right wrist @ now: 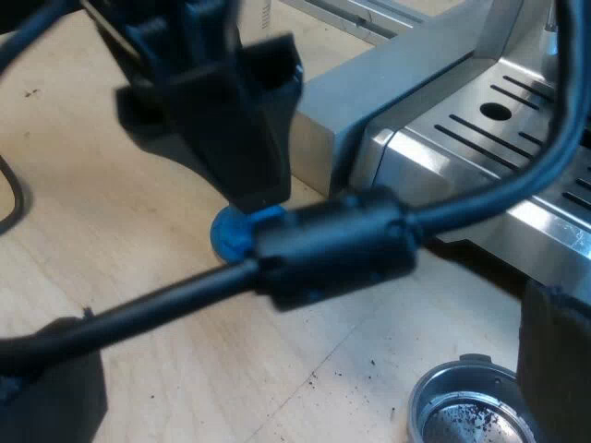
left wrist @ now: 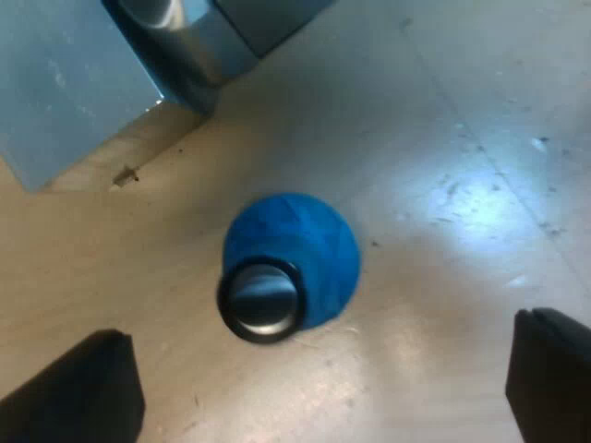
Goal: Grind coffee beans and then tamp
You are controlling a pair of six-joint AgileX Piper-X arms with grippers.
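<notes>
**Left gripper** (left wrist: 319,369): both black fingers (left wrist: 83,388) are spread wide apart and grip nothing. The gripper hangs directly above the tamper (left wrist: 305,245), without contact.

**Tamper:** blue, standing on the wooden table (left wrist: 443,138) near a lower corner of the espresso machine (left wrist: 194,46). Its round metal end with a dark rim faces up toward the fingers. In the right wrist view the left arm's gripper stands over the tamper (right wrist: 229,235), just off the front of the espresso machine beside the slotted drip tray (right wrist: 517,111).

**Right gripper** (right wrist: 305,369): fingers set wide apart, with nothing clamped between them.

**Holder** (right wrist: 443,388): the metal basket sits low by the table, out in front of the espresso machine and farther from it than the tamper. It is just beside one right finger (right wrist: 554,360); contact cannot be confirmed. Dark coffee grounds speckle the inside of the basket, and a few specks lie on the table near it. The handle is out of sight.
</notes>
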